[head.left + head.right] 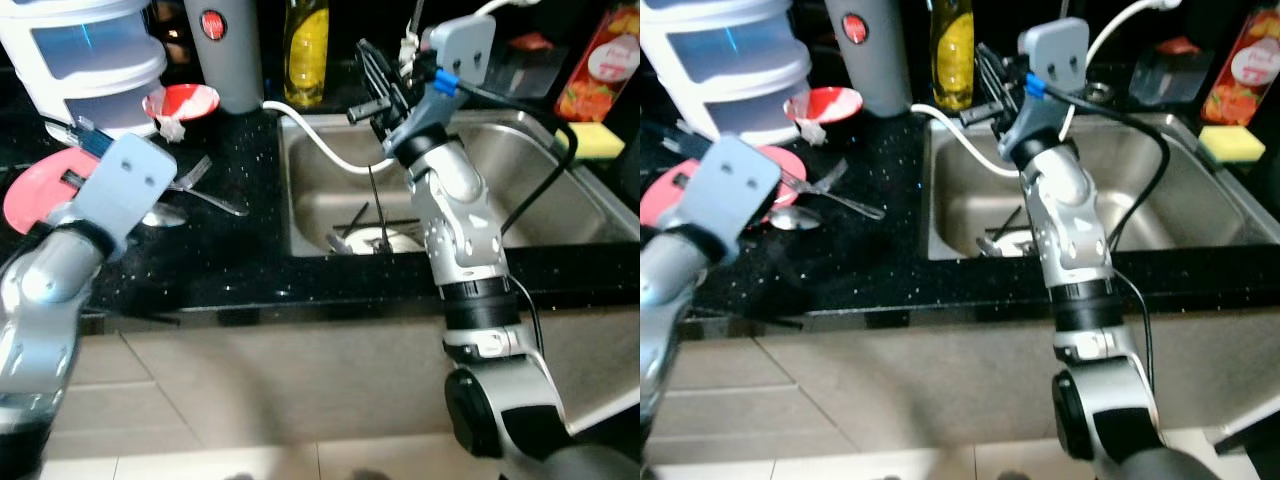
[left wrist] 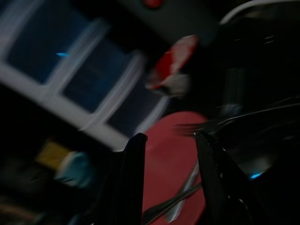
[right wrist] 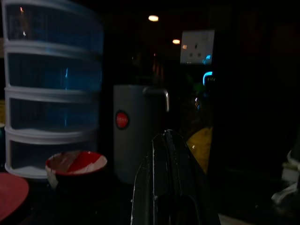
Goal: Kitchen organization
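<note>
Black counter (image 1: pixel 240 250), grey canister (image 1: pixel 228 50) red badge, unreadable

Fork (image 1: pixel 205 194) and spoon (image 1: pixel 163 215) beside pink plate (image 1: pixel 35 190)

My left arm (image 1: pixel 45 285) comes up from the lower left, silver forearm bent inward, with its grey wrist block (image 1: pixel 125 185) tipped forward and down. In the left wrist view the left hand (image 2: pixel 168 154) has its two black fingers (image 2: pixel 133 178) spread apart with a clear gap between them, nothing pinched; that picture is dark and smeared.

My right arm (image 1: pixel 465 250) rises steeply from the lower right, elbow low, forearm nearly upright, the wrist cocked forward and toward my left. The right hand (image 1: pixel 378 85) points away from me at the top of the reach. In the right wrist view its fingers (image 3: pixel 164 187) lie pressed together, no gap showing.
</note>
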